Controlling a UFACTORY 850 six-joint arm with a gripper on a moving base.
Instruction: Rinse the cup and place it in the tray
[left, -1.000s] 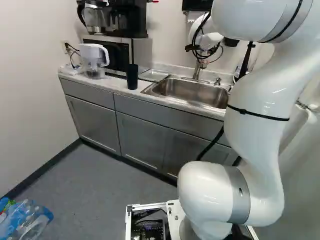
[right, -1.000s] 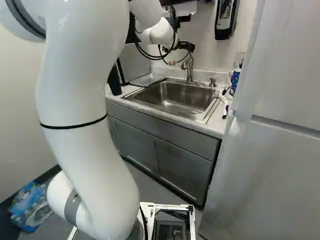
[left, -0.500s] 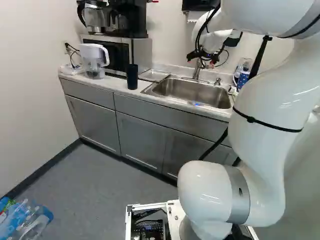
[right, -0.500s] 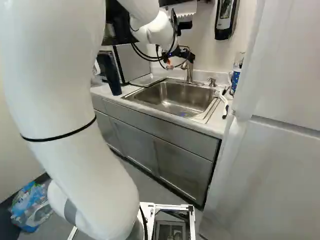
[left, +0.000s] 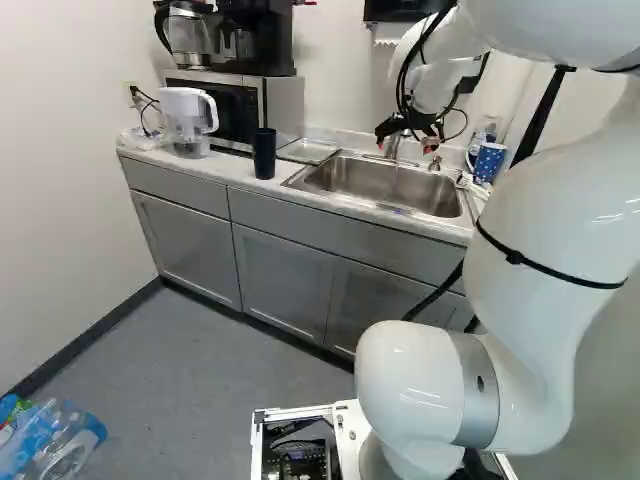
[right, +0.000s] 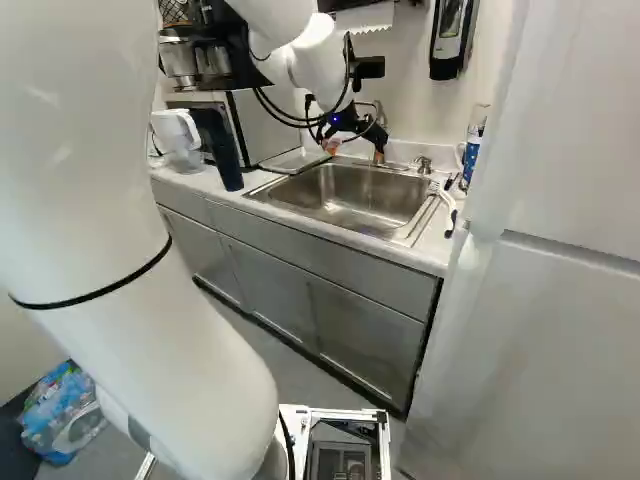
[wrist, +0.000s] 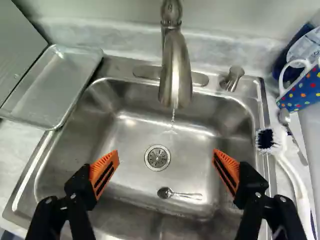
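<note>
My gripper (right: 355, 152) hangs in front of the faucet in the right base view. In the wrist view the gripper (wrist: 166, 154) is wide open above the sink (wrist: 135, 132), nothing between its fingers. A thin stream of water falls from the faucet (wrist: 175, 75). The metal tray (wrist: 50, 92) lies flat and bare on the counter beside the sink. Two cups show: a dark tall cup (left: 264, 155) upright on the counter in front of the tray, and a blue dotted mug (wrist: 302, 90) on the sink's other side.
A spoon (wrist: 180, 194) lies in the sink near the drain. A white brush (wrist: 292, 175) and another spoon (wrist: 291, 127) rest along the rim. Pitcher (left: 187, 120) and microwave (left: 245, 105) stand beyond the dark cup; a tall white cabinet (right: 550, 300) borders the right.
My arm has swung and lowered the gripper towards the sink; its fingers remain apart. The upper arm has shifted right in the left base view, uncovering the blue mug. The base has not moved.
</note>
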